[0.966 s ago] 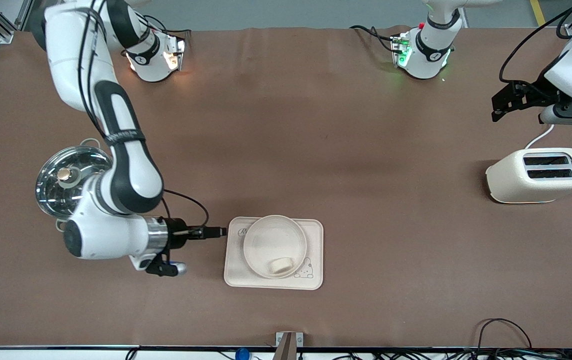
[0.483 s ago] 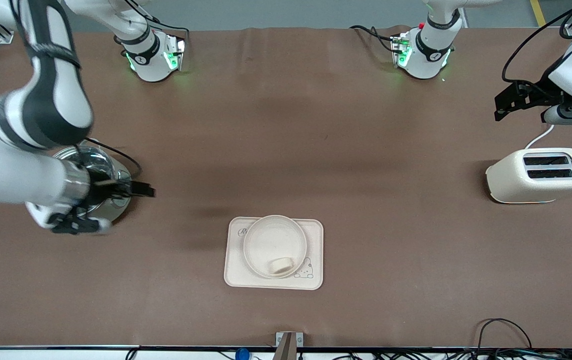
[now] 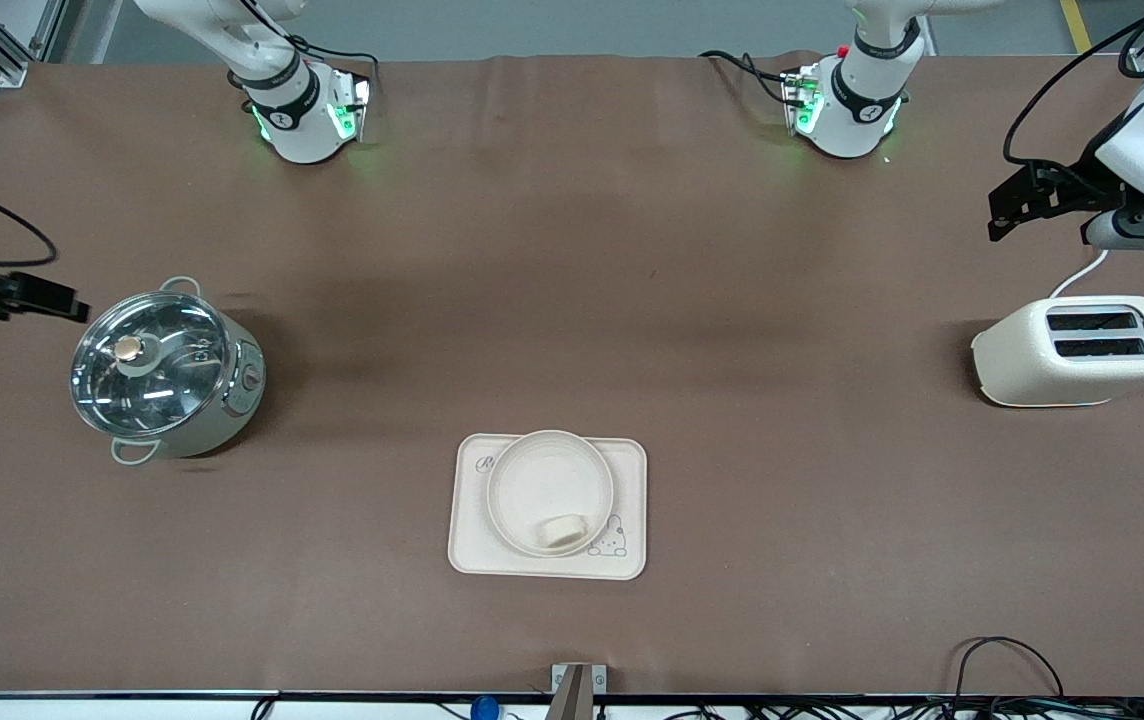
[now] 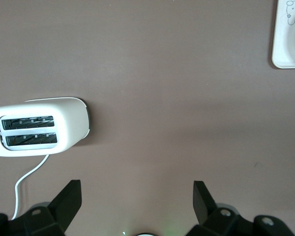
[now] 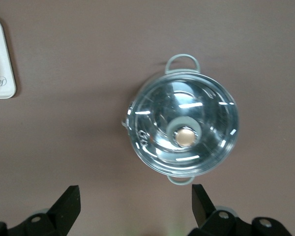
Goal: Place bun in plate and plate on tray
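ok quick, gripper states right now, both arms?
Left gripper: open, empty, up in the air near the toaster.
Right gripper: open, empty, over the table beside the pot.

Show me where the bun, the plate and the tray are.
bun (image 3: 562,531): front view, on its top face.
plate (image 3: 544,475): front view, on its bare floor.
tray (image 3: 630,470): front view, on its bare corner beside the plate.

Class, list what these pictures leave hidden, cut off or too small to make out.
- Tray lettering: front view, partly covered by the plate.
- Tray: both wrist views, cut off by the picture edge.
- Pot contents: glare on its glass lid.
- Right gripper: front view, arm cut off at the edge.
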